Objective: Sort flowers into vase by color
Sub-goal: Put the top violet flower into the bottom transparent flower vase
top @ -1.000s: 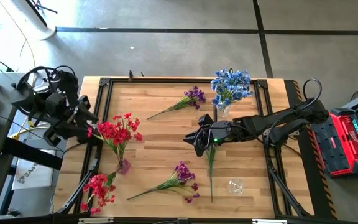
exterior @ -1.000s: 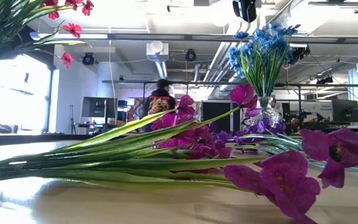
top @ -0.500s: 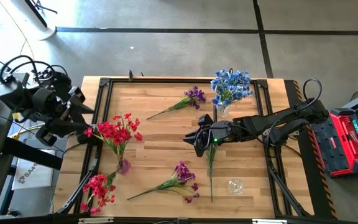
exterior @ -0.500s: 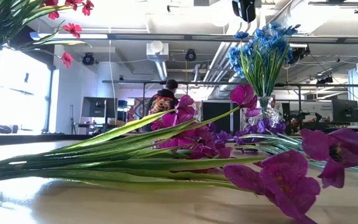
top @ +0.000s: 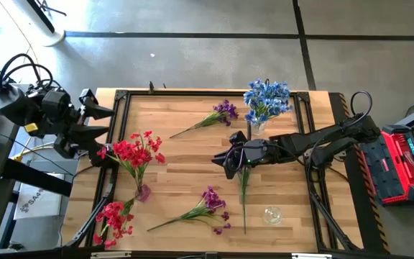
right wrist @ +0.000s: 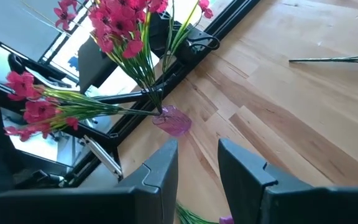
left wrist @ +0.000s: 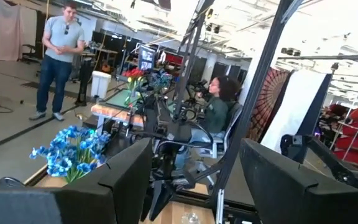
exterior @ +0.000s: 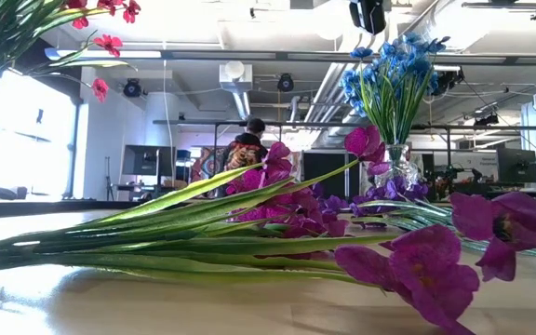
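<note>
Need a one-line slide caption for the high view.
Right gripper hovers mid-table above a green stem; left gripper rises at the table's edge.

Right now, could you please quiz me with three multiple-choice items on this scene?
1. Where are the blue flowers? A in a vase; B on the floor; C lying flat.
2. How many purple sprays lie on the table? A one; B three; C four.
3. The left gripper is: A shut on a stem; B open, empty; C out of view.

1 A: their stems rise from it.
2 B: one far, one near, one under the right gripper.
3 B: its fingers spread at the table's edge.
</note>
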You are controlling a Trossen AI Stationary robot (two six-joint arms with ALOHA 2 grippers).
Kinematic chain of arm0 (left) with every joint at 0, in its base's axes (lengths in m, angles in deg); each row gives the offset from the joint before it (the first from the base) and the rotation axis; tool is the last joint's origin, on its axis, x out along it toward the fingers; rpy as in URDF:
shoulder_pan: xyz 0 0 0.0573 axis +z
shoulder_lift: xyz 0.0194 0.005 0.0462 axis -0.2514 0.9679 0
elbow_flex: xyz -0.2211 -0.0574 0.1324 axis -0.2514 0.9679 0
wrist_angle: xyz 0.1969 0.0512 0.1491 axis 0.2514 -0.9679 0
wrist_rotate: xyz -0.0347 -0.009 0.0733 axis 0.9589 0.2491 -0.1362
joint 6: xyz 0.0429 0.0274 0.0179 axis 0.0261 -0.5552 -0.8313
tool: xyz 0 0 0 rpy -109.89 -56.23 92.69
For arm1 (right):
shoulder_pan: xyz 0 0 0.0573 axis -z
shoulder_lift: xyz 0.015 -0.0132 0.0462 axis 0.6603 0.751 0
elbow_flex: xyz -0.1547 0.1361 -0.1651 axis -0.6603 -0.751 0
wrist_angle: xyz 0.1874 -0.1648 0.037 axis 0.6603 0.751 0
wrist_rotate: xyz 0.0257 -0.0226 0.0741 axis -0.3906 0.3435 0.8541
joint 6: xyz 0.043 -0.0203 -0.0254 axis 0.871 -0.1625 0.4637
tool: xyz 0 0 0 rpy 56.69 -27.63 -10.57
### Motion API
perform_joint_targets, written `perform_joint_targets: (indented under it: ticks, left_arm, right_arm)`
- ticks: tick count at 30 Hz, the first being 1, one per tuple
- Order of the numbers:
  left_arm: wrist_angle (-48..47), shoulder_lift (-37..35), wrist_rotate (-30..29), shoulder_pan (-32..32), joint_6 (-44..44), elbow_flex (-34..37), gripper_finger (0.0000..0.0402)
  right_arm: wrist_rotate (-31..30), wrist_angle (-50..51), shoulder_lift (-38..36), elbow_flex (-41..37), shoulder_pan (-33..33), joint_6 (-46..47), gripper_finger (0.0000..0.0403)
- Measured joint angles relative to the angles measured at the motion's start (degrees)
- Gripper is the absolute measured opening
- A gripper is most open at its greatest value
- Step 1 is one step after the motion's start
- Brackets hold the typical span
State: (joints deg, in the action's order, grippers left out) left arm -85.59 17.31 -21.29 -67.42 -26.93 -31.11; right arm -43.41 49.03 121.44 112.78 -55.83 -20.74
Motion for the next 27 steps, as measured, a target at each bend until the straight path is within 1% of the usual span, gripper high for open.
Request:
perform_joint_targets:
  ticks: [6,9,12,18,22,27]
  left_arm:
    - [0.0,3.1,7.2,5.7,0.2,-2.1,0.0229]
    - [-0.4,5.4,11.1,9.8,0.2,-3.8,0.0229]
    - [-2.9,7.8,14.8,14.6,0.3,-5.9,0.0229]
    - [-9.0,12.0,23.3,26.1,3.7,-9.0,0.0229]
    - [-11.4,14.0,30.8,34.7,5.2,-9.5,0.0229]
    - [-14.5,17.1,40.8,45.1,5.3,-9.5,0.0229]
  right_arm:
    - [0.0,-1.7,0.0,0.0,0.0,0.2,0.0103]
    - [0.0,-3.0,0.0,0.0,0.0,0.3,0.0103]
    - [0.0,-3.7,0.0,0.0,-0.1,1.1,0.0103]
    - [-0.7,-3.5,0.0,0.0,-0.9,3.7,0.0103]
    - [-2.8,-2.2,0.0,0.0,-2.5,4.8,0.0103]
    - [-5.8,2.6,0.0,0.0,-4.9,9.9,0.0103]
